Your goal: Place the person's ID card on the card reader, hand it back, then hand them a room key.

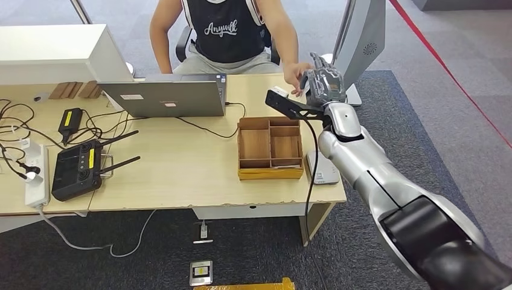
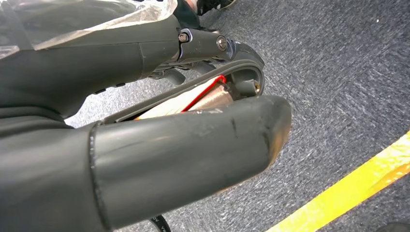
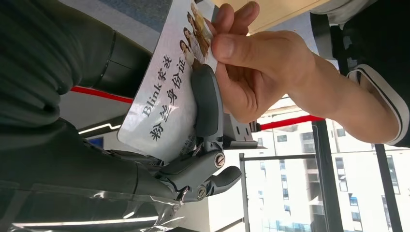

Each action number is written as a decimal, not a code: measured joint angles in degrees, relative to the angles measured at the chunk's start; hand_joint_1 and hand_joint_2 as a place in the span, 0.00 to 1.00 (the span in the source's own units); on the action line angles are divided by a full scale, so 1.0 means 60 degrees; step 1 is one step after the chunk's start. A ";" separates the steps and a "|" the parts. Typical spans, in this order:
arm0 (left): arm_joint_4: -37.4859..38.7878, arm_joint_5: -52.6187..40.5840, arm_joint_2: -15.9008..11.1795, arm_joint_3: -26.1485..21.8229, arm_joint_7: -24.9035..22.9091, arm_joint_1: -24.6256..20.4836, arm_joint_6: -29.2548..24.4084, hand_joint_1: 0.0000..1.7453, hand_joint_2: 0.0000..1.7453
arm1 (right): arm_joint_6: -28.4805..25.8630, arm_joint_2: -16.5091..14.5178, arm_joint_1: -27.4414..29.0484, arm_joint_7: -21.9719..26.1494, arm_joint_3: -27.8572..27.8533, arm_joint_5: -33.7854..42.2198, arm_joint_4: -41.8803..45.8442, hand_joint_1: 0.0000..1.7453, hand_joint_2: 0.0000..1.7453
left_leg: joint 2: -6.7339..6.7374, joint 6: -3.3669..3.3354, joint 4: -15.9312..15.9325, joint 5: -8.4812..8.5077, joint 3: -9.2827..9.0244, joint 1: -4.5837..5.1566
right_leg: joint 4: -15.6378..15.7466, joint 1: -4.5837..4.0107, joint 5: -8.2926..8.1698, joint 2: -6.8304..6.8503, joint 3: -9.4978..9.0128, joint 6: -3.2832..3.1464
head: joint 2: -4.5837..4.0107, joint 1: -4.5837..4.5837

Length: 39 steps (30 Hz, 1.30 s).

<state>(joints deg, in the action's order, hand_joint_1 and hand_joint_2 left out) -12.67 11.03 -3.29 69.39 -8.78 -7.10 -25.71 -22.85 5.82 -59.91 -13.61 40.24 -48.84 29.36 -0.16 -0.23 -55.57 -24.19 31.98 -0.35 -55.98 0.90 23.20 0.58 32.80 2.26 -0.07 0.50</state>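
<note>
Right hand (image 1: 324, 84) raised over the desk's (image 1: 181, 175) far right corner, fingers closed on the ID card (image 3: 169, 92) — a person's hand (image 3: 256, 67) pinching its other end — left hand's (image 2: 145, 159) grasp indeterminable.

White card (image 3: 167, 96), black print, small portraits. Grey fingers (image 3: 207, 104). Pale wood counter (image 1: 181, 172). Brown tray (image 1: 270, 148). Grey carpet (image 2: 338, 72), yellow stripe (image 2: 348, 193).
</note>
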 joint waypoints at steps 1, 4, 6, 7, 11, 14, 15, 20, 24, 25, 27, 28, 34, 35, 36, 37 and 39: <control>0.0001 0.0015 -0.0006 0.0001 -0.0011 0.0001 0.0002 0.00 0.00 | -0.0002 0.0005 -0.0002 -0.0011 0.0000 0.0014 -0.0051 1.00 1.00 | 0.0000 0.0000 0.0000 0.0000 0.0000 0.0000 | 0.0000 0.0000 0.0000 0.0000 0.0000 0.0000 | 0.0000 0.0000; 0.0002 0.0059 -0.0016 0.0001 -0.0058 0.0000 0.0002 0.00 0.00 | -0.0010 0.0022 0.0000 -0.0053 0.0000 0.0037 -0.0166 0.32 1.00 | 0.0001 0.0000 0.0000 0.0000 -0.0001 0.0000 | -0.0001 -0.0001 0.0000 -0.0001 0.0002 0.0000 | 0.0000 0.0000; 0.0003 0.0075 -0.0025 0.0001 -0.0083 0.0000 0.0002 0.00 0.00 | -0.0022 0.0027 0.0000 -0.0066 0.0000 0.0042 -0.0224 0.00 1.00 | 0.0001 0.0001 0.0000 -0.0001 -0.0002 0.0000 | -0.0001 -0.0002 0.0000 -0.0001 0.0002 0.0000 | 0.0000 -0.0001; 0.0004 0.0083 -0.0030 0.0001 -0.0094 0.0000 0.0002 0.00 0.00 | -0.0029 0.0028 0.0001 -0.0069 0.0000 0.0041 -0.0246 0.00 1.00 | 0.0001 0.0001 0.0000 -0.0001 -0.0002 -0.0001 | -0.0001 -0.0002 0.0000 -0.0001 0.0003 0.0000 | 0.0000 -0.0001; 0.0006 0.0124 -0.0048 0.0001 -0.0167 0.0000 0.0002 0.00 0.00 | -0.0104 0.0028 0.0001 -0.0082 0.0000 0.0052 -0.0338 0.00 1.00 | 0.0002 0.0001 0.0001 -0.0001 -0.0002 -0.0001 | -0.0001 -0.0003 0.0000 -0.0002 0.0004 -0.0001 | 0.0000 -0.0002; 0.0011 0.0139 -0.0062 0.0001 -0.0244 0.0001 -0.0002 0.00 0.00 | -0.0195 0.0026 0.0001 -0.0025 -0.0002 0.0140 -0.0402 0.00 1.00 | 0.0002 0.0001 0.0000 0.0000 -0.0001 -0.0001 | -0.0001 -0.0003 0.0000 -0.0002 0.0003 -0.0001 | 0.0000 -0.0002; 0.0013 0.0143 -0.0068 0.0001 -0.0280 0.0001 -0.0006 0.00 0.00 | -0.0237 0.0025 0.0001 0.0036 -0.0007 0.0211 -0.0411 0.00 1.00 | 0.0002 0.0001 0.0000 0.0000 -0.0001 -0.0001 | -0.0001 -0.0003 0.0000 -0.0002 0.0002 -0.0001 | 0.0000 -0.0001; 0.0016 0.0163 -0.0092 0.0001 -0.0380 0.0002 -0.0016 0.00 0.00 | -0.0493 0.0026 0.0003 0.0405 -0.0115 0.0653 -0.0406 0.00 1.00 | 0.0002 0.0000 0.0000 0.0000 -0.0001 -0.0001 | -0.0001 -0.0002 0.0000 -0.0002 0.0003 -0.0001 | 0.0000 -0.0002; 0.0016 0.0222 -0.0096 0.0001 -0.0392 0.0003 -0.0029 0.00 0.00 | -0.0702 0.0044 0.0079 0.0867 -0.0255 0.1200 -0.0254 0.00 1.00 | 0.0002 0.0000 0.0000 0.0000 -0.0001 -0.0001 | -0.0001 -0.0002 0.0000 -0.0002 0.0003 0.0000 | 0.0000 -0.0001; 0.0016 0.0244 -0.0097 0.0001 -0.0392 0.0004 -0.0031 0.00 0.00 | -0.0713 0.0050 0.0128 0.1011 -0.0301 0.1405 -0.0166 0.00 1.00 | 0.0002 0.0001 0.0000 -0.0001 -0.0001 -0.0001 | -0.0001 -0.0002 0.0000 -0.0002 0.0003 0.0000 | 0.0000 -0.0001; 0.0016 0.0290 -0.0097 0.0001 -0.0406 0.0004 -0.0032 0.00 0.00 | -0.0651 0.0056 0.0261 0.1284 -0.0395 0.1888 0.0052 0.00 1.00 | 0.0002 0.0001 0.0000 -0.0001 -0.0002 -0.0001 | -0.0001 -0.0003 0.0000 -0.0002 0.0003 -0.0001 | 0.0000 -0.0001; 0.0016 0.0314 -0.0097 0.0001 -0.0414 0.0004 -0.0036 0.00 0.00 | -0.0587 0.0057 0.0341 0.1393 -0.0433 0.2117 0.0182 0.00 1.00 | 0.0002 0.0001 0.0001 -0.0001 -0.0002 -0.0001 | -0.0001 -0.0003 0.0000 -0.0002 0.0003 -0.0001 | 0.0000 -0.0001; 0.0016 0.0540 -0.0097 -0.0022 -0.0471 0.0018 -0.0115 0.00 0.00 | 0.0805 0.0179 0.1392 0.1915 -0.0606 0.4116 0.1902 0.00 1.00 | 0.0001 0.0001 0.0001 -0.0001 -0.0006 -0.0006 | 0.0000 -0.0009 0.0001 -0.0001 -0.0001 -0.0001 | 0.0000 -0.0006; 0.0016 0.0570 -0.0097 -0.0026 -0.0490 0.0022 -0.0115 0.00 0.00 | 0.1050 0.0245 0.1657 0.1961 -0.0616 0.4421 0.2326 0.00 1.00 | 0.0000 0.0001 0.0001 -0.0001 -0.0006 -0.0006 | 0.0000 -0.0009 0.0002 -0.0001 -0.0001 -0.0001 | 0.0000 -0.0006; 0.0016 0.0600 -0.0097 -0.0029 -0.0511 0.0028 -0.0115 0.00 0.00 | 0.1264 0.0317 0.1921 0.1997 -0.0621 0.4663 0.2732 0.00 1.00 | 0.0000 0.0001 0.0001 -0.0002 -0.0006 -0.0006 | 0.0000 -0.0008 0.0002 0.0000 -0.0001 -0.0001 | 0.0000 -0.0005; 0.0016 0.0624 -0.0097 -0.0032 -0.0528 0.0032 -0.0115 0.00 0.00 | 0.1432 0.0387 0.2166 0.2019 -0.0622 0.4841 0.3125 0.00 1.00 | 0.0000 0.0001 0.0001 -0.0002 -0.0007 -0.0006 | 0.0001 -0.0008 0.0002 0.0000 0.0000 -0.0001 | 0.0000 -0.0004; 0.0016 0.0656 -0.0097 -0.0037 -0.0558 0.0036 -0.0125 0.00 0.00 | 0.1672 0.0547 0.2648 0.2028 -0.0617 0.5044 0.3854 0.00 1.00 | 0.0001 0.0002 0.0001 -0.0003 -0.0006 -0.0006 | 0.0002 -0.0008 0.0003 0.0000 -0.0001 -0.0001 | 0.0000 -0.0003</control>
<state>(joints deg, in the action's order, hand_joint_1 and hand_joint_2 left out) -12.57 14.96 -3.87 69.17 -12.13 -6.89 -26.46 -12.82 9.10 -44.02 -1.44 36.54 -18.58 52.48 -0.15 -0.22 -55.56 -24.21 31.94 -0.38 -55.97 0.85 23.22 0.58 32.79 2.26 -0.07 0.49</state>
